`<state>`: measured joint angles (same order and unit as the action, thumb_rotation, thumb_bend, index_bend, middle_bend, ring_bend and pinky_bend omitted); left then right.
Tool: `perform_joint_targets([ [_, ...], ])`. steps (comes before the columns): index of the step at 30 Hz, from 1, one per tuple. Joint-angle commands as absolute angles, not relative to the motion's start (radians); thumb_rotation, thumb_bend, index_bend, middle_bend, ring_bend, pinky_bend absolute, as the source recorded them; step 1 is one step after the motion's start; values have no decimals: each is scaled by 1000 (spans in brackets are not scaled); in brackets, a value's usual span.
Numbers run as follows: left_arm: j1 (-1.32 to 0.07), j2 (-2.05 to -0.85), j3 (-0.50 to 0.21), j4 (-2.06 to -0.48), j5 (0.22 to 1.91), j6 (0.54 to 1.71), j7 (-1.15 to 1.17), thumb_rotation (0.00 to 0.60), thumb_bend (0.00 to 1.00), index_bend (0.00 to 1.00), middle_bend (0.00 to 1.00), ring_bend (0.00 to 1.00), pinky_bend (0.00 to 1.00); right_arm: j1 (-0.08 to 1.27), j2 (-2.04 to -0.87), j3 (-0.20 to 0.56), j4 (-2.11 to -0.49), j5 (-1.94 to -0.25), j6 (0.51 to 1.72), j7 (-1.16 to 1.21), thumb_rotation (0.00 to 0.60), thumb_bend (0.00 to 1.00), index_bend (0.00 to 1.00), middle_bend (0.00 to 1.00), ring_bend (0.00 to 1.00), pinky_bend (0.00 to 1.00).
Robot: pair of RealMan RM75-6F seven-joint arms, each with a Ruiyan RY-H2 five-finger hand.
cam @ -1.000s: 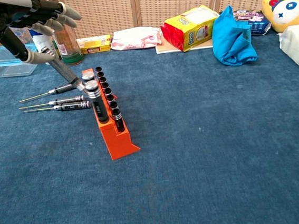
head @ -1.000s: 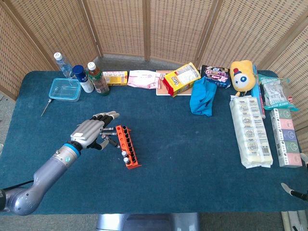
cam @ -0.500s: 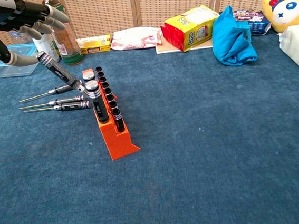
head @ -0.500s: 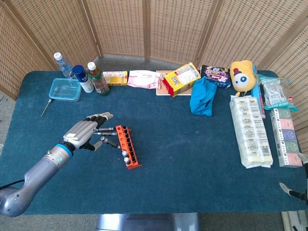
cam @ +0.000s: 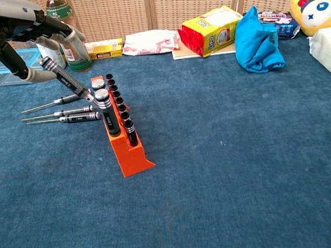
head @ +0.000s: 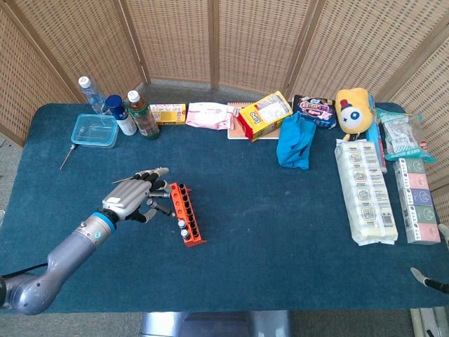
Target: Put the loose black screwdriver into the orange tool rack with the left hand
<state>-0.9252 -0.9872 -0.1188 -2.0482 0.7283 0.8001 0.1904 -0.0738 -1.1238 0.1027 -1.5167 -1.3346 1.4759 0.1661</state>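
Note:
The orange tool rack (head: pixel 195 239) (cam: pixel 130 154) stands left of centre with several black-handled screwdrivers upright in it. One black screwdriver (cam: pixel 67 80) leans steeply to the left, its tip at the middle of the rack's left side and its handle in the air. My left hand (head: pixel 133 196) (cam: pixel 21 26) hovers just left of the rack with its fingers spread. Its thumb (cam: pixel 35 76) lies close beside the leaning handle, but I see no grip. Three more screwdrivers (cam: pixel 65 113) lie flat on the cloth left of the rack. Only a sliver of my right hand (head: pixel 424 279) shows at the bottom right edge.
Bottles (head: pixel 144 116) and a clear plastic box (head: pixel 95 130) stand at the back left, with a lone screwdriver (head: pixel 66 156) beside them. Snack packs (head: pixel 265 116), a blue cloth (head: pixel 295 140), a yellow plush toy (head: pixel 353 105) and long packages (head: pixel 365 189) fill the back and right.
A second ago my left hand was at the screwdriver's handle. It then drew back left, leaving the tool leaning at the rack, and has now come back close to the handle.

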Motion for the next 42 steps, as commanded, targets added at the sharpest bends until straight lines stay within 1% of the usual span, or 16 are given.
perform_joint_targets([
  [1,-928,-984,-113,-2058,718,815,206,600,416,295,0,0,49,-73,-1125,103,-1515,-1334,1474,168,549,48,109,125,99,70],
  [6,-932,-984,-103,-2066,703,832,229,600,416,336,0,0,49,-73,-1126,102,-1514,-1335,1472,171,550,48,110,125,100,70],
  [11,-938,-992,-99,-2064,690,833,237,600,416,348,0,0,50,-73,-1124,103,-1516,-1335,1472,172,549,49,110,125,99,70],
  [14,-939,-998,-101,-2059,691,835,237,600,420,374,0,0,49,-74,-1122,103,-1519,-1336,1473,171,550,50,109,125,100,70],
  [20,-945,-1004,-99,-2056,686,836,246,600,496,441,0,0,49,-74,-1121,103,-1522,-1334,1472,168,550,50,110,125,99,70],
  [24,-953,-1009,-95,-2056,674,840,260,600,503,459,0,0,49,-73,-1122,104,-1523,-1333,1472,167,550,50,110,125,100,70],
  [34,-964,-990,-108,-2086,670,855,272,600,505,482,0,0,49,-73,-1120,104,-1524,-1331,1469,172,549,50,109,125,100,70],
  [42,-997,-977,-103,-2147,675,888,354,600,505,483,0,0,49,-74,-1127,102,-1523,-1333,1469,173,551,50,110,125,100,70],
])
